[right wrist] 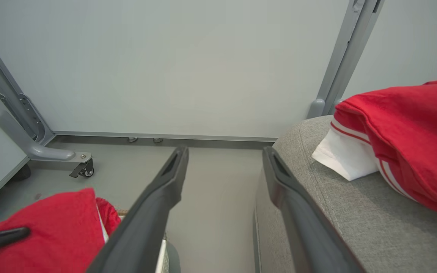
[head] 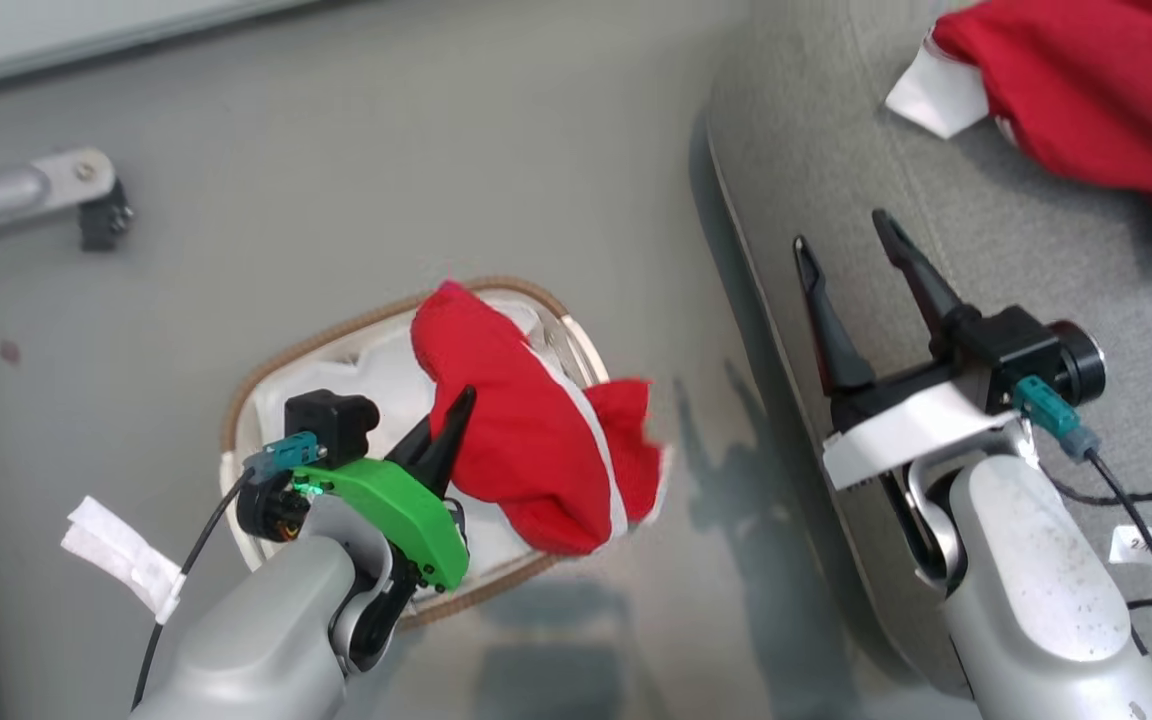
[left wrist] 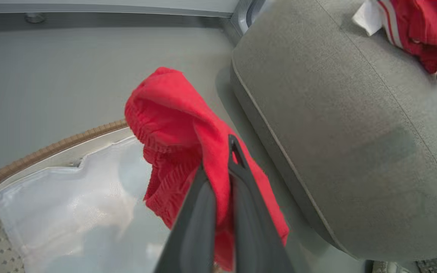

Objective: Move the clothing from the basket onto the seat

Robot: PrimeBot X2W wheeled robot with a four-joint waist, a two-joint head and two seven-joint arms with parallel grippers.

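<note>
Seat risk: The large grey fabric-upholstered seat cushion (head: 1016,260) lies off to the side of your left jaws, across bare floor. Let go short of its rounded edge and the load drops on the floor.
Basket risk: The oval cream-white plastic basket with a brown woven rim (head: 336,336) sits below those jaws. Trailing cloth could catch its rim and drag it.
Garment risk: The bright red soft garment with a white side stripe (head: 526,440) is pinched by one thin fold, with the bulk hanging below. A fast swing could pull it free.
Landing spot: Another red garment (head: 1086,90) lies on the seat beyond your right jaws.
Left arm: The left gripper (head: 444,432) is raised over the basket, jaws clamped on the fabric.
Right arm: The right gripper (head: 842,236) hovers at the seat's edge with jaws wide and empty, and it may block your path.
</note>
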